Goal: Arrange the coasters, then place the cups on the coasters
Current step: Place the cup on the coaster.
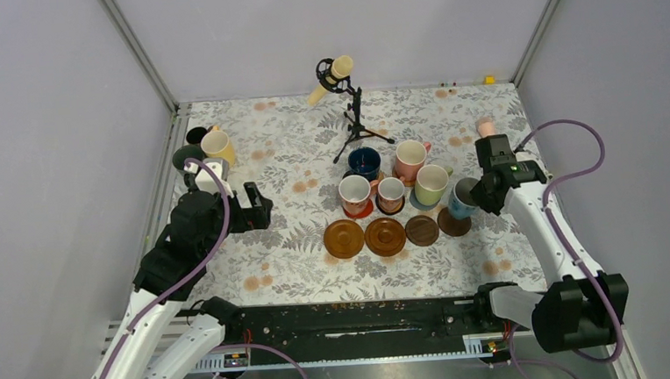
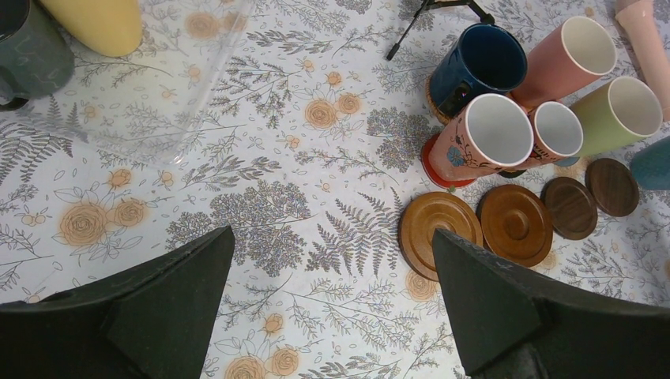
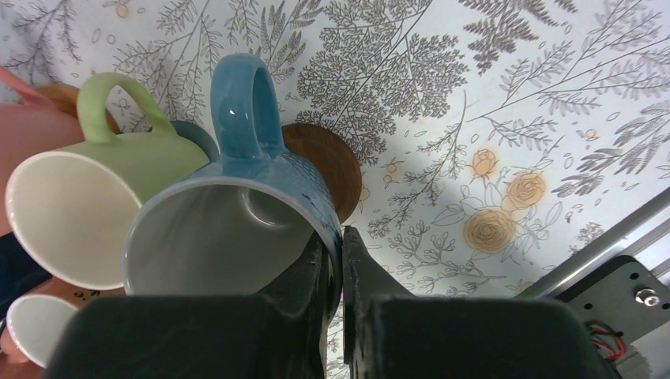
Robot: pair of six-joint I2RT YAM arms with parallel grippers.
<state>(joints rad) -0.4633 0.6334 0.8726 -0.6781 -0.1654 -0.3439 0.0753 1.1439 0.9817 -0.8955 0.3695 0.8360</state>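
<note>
My right gripper (image 3: 340, 260) is shut on the rim of a light blue cup (image 3: 237, 229), one finger inside it and one outside. The cup (image 1: 462, 199) hangs tilted over the rightmost dark wooden coaster (image 1: 454, 223); contact cannot be told. Three more wooden coasters (image 1: 385, 236) lie in a row to its left, bare. Behind them stand navy (image 1: 364, 163), pink (image 1: 410, 160) and pale green (image 1: 430, 184) cups, plus two patterned pink cups (image 1: 355, 193) on coasters. My left gripper (image 1: 258, 207) is open over bare cloth, with nothing between its fingers (image 2: 182, 292).
Yellow (image 1: 218, 146), dark green (image 1: 186, 157) and black (image 1: 196, 135) cups stand at the back left, beside the left arm. A cream microphone on a black stand (image 1: 335, 73) is at the back centre. A pink cylinder (image 1: 486, 127) lies behind the right wrist.
</note>
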